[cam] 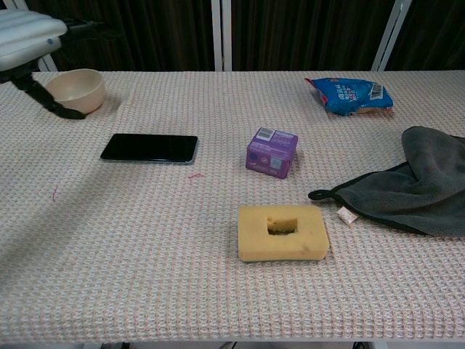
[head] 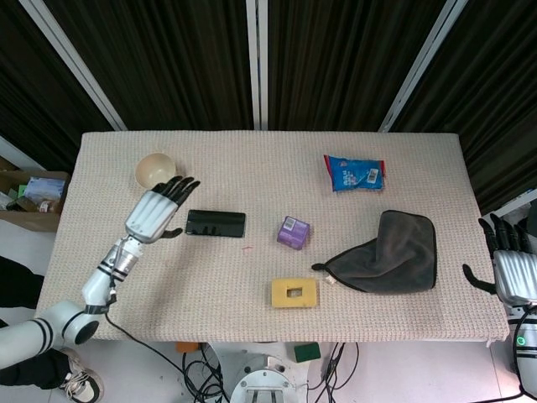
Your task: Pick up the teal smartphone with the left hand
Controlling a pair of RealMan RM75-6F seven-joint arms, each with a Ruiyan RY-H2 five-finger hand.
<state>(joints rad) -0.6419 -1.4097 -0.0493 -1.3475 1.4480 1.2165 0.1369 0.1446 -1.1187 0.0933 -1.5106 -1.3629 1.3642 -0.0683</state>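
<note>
The phone [head: 216,223] lies flat on the table [head: 252,168], just right of the left hand [head: 155,211], which holds nothing, fingers spread wide. Bare mat surrounds the phone; the bowl [head: 155,170] sits behind. The right hand [head: 513,269] hangs spread off the table's right edge

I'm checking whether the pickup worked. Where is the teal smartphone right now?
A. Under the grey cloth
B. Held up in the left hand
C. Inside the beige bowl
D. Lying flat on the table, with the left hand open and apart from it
D: the teal smartphone lies flat on the table, and the left hand is beside it with fingers spread, holding nothing.
</note>
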